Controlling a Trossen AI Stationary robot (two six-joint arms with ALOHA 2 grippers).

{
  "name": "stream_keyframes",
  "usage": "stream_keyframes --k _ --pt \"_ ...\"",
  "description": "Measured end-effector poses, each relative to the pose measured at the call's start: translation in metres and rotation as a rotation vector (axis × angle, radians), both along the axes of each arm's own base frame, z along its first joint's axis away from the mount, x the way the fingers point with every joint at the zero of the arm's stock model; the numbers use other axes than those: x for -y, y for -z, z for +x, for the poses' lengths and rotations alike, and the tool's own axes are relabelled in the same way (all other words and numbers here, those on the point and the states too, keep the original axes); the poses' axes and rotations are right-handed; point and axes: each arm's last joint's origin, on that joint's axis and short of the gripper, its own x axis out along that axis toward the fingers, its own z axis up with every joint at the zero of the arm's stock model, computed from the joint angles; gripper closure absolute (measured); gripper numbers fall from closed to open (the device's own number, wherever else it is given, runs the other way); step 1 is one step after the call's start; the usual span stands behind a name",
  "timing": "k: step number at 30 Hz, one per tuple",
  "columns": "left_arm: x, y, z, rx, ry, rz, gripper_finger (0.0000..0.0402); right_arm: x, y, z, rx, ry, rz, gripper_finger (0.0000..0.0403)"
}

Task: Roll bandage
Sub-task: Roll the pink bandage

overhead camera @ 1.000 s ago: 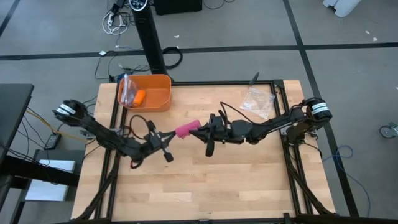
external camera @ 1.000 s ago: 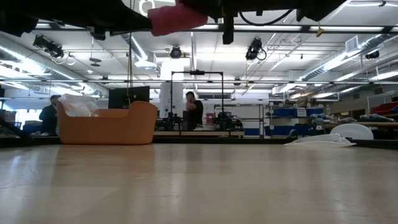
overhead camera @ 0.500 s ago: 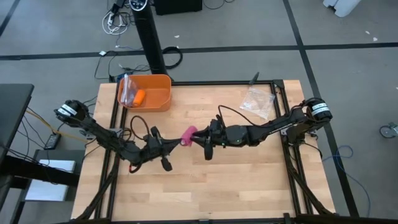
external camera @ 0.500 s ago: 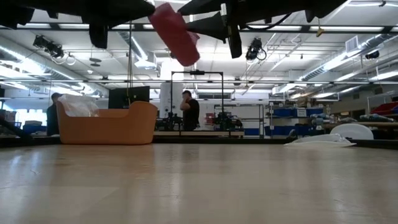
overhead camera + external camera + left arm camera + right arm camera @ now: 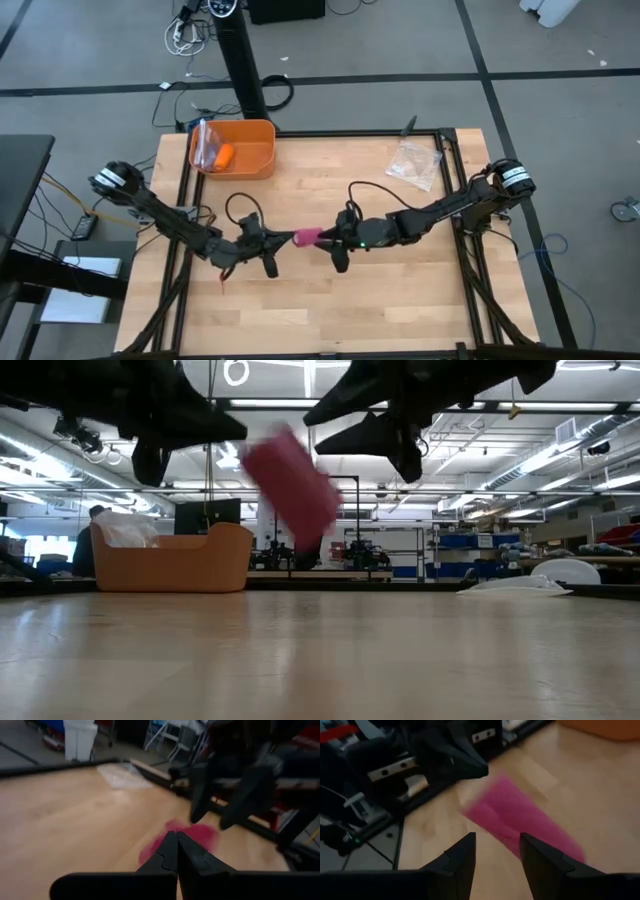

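Bandage (image 5: 306, 237) mid-table, small pink roll between both grippers; low view shows it tilted, off tabletop (image 5: 290, 495); left gripper (image 5: 282, 240) at its 9 o'clock, fingers pressed together, tip at roll's end; right gripper (image 5: 330, 243) at its 3 o'clock, fingers spread, roll ahead of them (image 5: 520, 822); orange bin (image 5: 262, 160) at table's 11 o'clock; plastic bag (image 5: 413, 164) at 2 o'clock.

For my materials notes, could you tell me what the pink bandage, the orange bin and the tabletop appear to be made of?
Bandage: soft matte fabric, judging by its fuzzy, dull pink surface. Orange bin: likely moulded plastic, with smooth walls and rounded corners. Tabletop: wood, light planks with visible grain and a low sheen.
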Motion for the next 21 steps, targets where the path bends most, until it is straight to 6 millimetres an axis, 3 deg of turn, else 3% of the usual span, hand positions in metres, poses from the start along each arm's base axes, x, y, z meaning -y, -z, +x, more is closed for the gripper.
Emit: stream_keyframes --k 13,16,21 --pt "0.011 0.076 0.016 -0.115 -0.026 -0.078 0.0401 -0.004 0.004 -0.003 -0.045 -0.055 -0.060 0.0244" --pt "0.015 0.073 0.015 -0.111 -0.011 -0.044 0.0401 -0.005 0.004 -0.003 -0.046 -0.075 -0.086 0.0244" --pt "0.022 0.033 0.003 -0.067 0.019 0.094 0.0401 -0.006 0.004 -0.003 -0.046 -0.097 -0.118 0.0246"
